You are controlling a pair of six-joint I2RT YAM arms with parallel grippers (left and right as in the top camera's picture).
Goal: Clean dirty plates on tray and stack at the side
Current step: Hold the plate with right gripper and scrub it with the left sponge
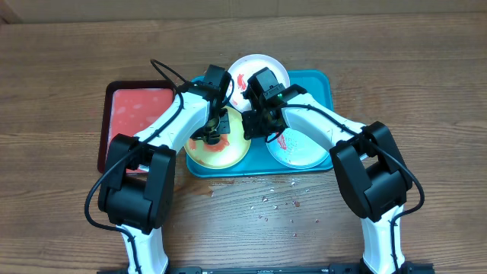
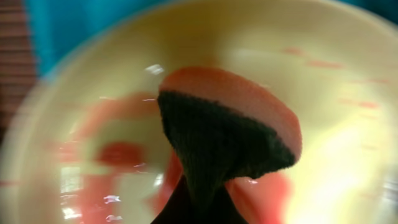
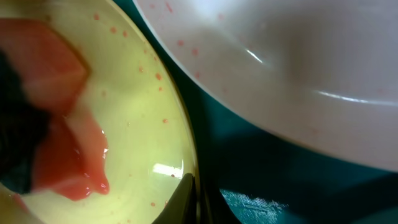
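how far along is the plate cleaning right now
Done: nothing; no plate is stacked aside, all three sit on the teal tray. In hand: the left hand holds a sponge to the smeared yellow-green plate, the right hand closed at its rim. Left: the white plate and light-blue plate, both red-marked, then stacking.

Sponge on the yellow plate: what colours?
The sponge is two-tone: salmon-orange foam and a dark green scouring layer. It shows best in the left wrist view.
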